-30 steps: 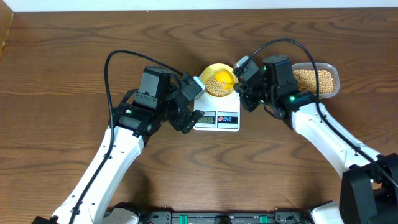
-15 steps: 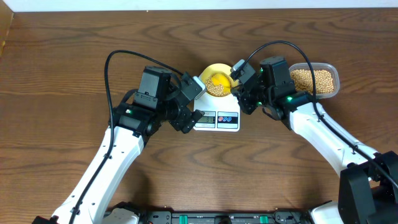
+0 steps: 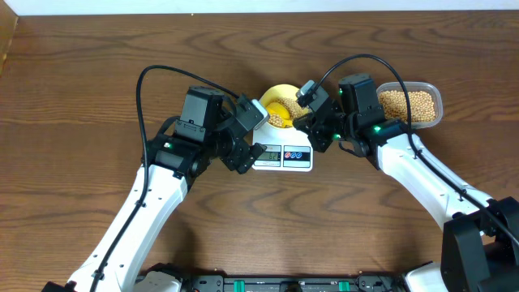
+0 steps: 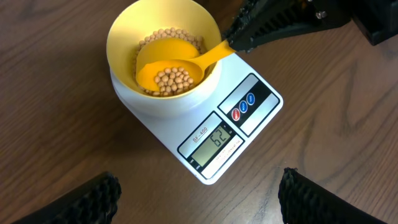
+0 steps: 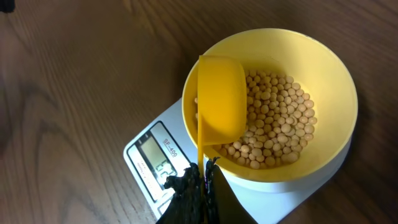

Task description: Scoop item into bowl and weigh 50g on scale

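The pale yellow bowl (image 4: 118, 31) stands on the white scale (image 4: 267, 102), whose display shows 62. Tan beans (image 4: 171, 34) cover the bowl's bottom. My right gripper (image 5: 202, 177) is shut on the handle of a bright yellow scoop (image 5: 221, 99), whose cup is inside the bowl (image 5: 336, 81) over the beans (image 5: 280, 124). In the left wrist view the scoop (image 4: 149, 62) holds a small heap of beans. My left gripper (image 4: 199, 199) stands open above bare table just left of the scale, holding nothing. From overhead, the right gripper (image 3: 308, 105) is at the bowl's (image 3: 285, 88) right side.
A clear plastic tub (image 3: 409, 104) full of beans sits to the right of the scale (image 3: 284, 162), behind my right arm. Both arms crowd the scale from either side. The wooden table stretches out around them.
My right gripper has carried the scoop leftward, further across the bowl. The left arm has not moved.
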You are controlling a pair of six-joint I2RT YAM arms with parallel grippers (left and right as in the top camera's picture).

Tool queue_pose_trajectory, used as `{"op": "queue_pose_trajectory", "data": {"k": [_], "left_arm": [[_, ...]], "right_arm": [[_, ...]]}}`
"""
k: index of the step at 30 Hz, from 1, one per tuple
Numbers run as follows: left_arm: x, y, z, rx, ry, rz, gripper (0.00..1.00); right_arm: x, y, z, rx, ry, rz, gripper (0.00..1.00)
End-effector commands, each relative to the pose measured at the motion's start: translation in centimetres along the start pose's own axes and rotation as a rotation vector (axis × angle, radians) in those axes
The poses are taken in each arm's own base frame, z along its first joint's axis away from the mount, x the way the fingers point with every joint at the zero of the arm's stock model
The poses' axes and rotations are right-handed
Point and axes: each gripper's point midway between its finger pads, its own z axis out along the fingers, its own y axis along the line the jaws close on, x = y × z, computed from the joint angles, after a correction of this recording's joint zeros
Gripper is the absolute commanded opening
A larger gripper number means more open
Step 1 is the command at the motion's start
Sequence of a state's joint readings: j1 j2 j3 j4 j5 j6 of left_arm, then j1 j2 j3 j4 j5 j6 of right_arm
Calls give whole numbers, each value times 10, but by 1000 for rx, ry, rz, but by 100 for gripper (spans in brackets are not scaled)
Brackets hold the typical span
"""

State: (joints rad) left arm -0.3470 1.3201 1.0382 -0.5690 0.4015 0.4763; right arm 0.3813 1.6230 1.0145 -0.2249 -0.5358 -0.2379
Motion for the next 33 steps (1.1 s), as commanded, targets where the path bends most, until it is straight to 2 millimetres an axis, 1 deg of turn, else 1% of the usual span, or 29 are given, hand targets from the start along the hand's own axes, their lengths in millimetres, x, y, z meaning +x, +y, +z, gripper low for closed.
{"op": "queue_pose_trajectory", "data": {"k": [1,7,11,16,20,33], "left_arm": [[2,1,-1,-5,0,10,84],[2,1,-1,-5,0,10,84],[2,1,-1,-5,0,10,84],[2,1,-1,-5,0,10,84],[2,1,-1,-5,0,10,84],[2,1,-1,-5,0,10,84]], "right_arm": [[-6,6,2,-35,-8,48,1],[-6,0,0,-24,-12,100,1],[-6,-11,-3,9,-20,150,1],[-13,-30,-12,44,-69,254,1],[-18,-41,-18,49,-103,324,1],[-26,-40,-21,16,-138,326,1]]}}
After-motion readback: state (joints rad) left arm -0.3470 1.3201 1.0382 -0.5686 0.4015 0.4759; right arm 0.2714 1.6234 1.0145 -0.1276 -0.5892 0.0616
